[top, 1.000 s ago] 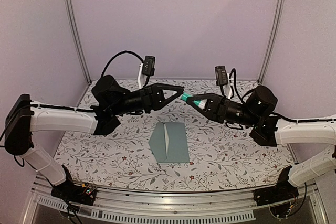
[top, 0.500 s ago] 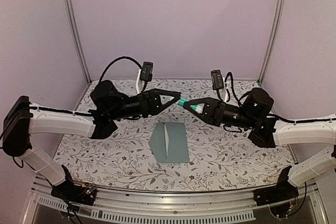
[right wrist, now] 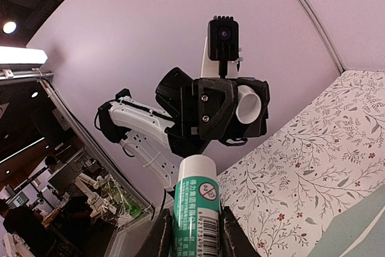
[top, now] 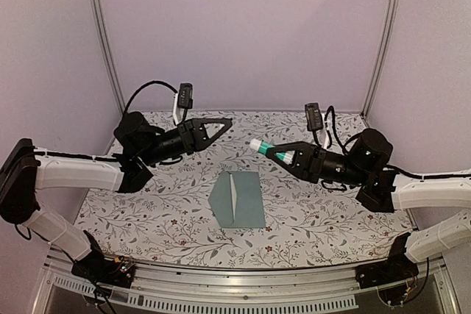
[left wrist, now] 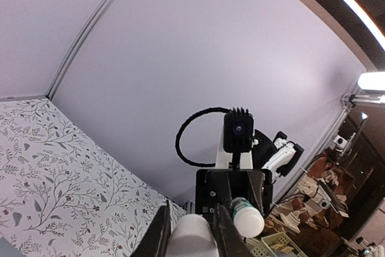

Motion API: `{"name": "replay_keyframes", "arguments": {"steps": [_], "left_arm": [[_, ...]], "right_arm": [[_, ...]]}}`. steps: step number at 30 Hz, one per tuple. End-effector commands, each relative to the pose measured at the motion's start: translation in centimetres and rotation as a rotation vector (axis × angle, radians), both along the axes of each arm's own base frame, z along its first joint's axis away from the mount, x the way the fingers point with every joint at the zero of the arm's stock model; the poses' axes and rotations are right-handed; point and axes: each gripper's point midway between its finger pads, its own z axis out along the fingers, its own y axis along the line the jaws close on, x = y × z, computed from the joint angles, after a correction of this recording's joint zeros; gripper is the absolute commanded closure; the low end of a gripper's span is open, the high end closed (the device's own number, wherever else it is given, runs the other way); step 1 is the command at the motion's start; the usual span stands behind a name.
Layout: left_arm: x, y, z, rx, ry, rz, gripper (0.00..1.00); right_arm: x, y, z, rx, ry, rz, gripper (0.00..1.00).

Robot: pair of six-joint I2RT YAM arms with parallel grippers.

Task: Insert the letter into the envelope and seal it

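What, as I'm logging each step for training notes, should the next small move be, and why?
Probably lower the right pincer so the glue stick comes down toward the envelope. The white cap is held apart in the left pincer, both arms are up in the air, and the envelope lies flat on the table between them.

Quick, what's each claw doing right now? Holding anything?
Left gripper: closed on a white cap.
Right gripper: closed on the glue stick.
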Motion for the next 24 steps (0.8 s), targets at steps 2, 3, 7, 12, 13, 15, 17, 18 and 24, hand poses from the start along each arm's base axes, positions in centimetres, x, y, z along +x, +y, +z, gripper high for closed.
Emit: {"name": "replay_keyframes", "arguments": {"steps": [2, 3, 7, 12, 13, 15, 17, 18, 24], "left_arm": [[0.4, 1.8, 0.7, -0.024, -0.01, 0.044, 1.0], [0.5, 2.0, 0.5, -0.014, -0.007, 0.046, 1.0], [1.3, 3.0, -2.0, 0.11, 0.036, 0.103, 1.0], [3.2, 5.7, -7.3, 0.406, 0.098, 0.309, 1.0], [3.5, 6.6, -8.5, 0.467, 0.115, 0.358, 1.0], [4.3, 8.8, -10.8, 0.59, 0.155, 0.468, 1.0], [4.7, 10.6, -12.9, 0.702, 0.188, 0.543, 1.0], [4.4, 11.4, -14.4, 0.769, 0.215, 0.553, 1.0], [4.2, 14.7, -20.5, 1.02, 0.317, 0.635, 1.0]], "right_arm": [[-0.1, -0.5, 0.2, 0.0, -0.014, -0.015, 1.0], [0.0, -0.6, 0.1, -0.011, -0.011, -0.022, 1.0], [0.7, -0.6, -0.9, -0.082, 0.015, -0.065, 1.0], [1.9, -1.4, -2.1, -0.185, 0.032, -0.153, 1.0], [2.0, -1.5, -2.1, -0.202, 0.025, -0.167, 1.0], [2.3, -1.7, -2.4, -0.238, 0.029, -0.187, 1.0], [2.7, -1.9, -2.6, -0.277, 0.03, -0.209, 1.0], [2.9, -1.9, -2.8, -0.294, 0.03, -0.219, 1.0], [3.9, -2.1, -3.8, -0.391, 0.046, -0.27, 1.0]]}}
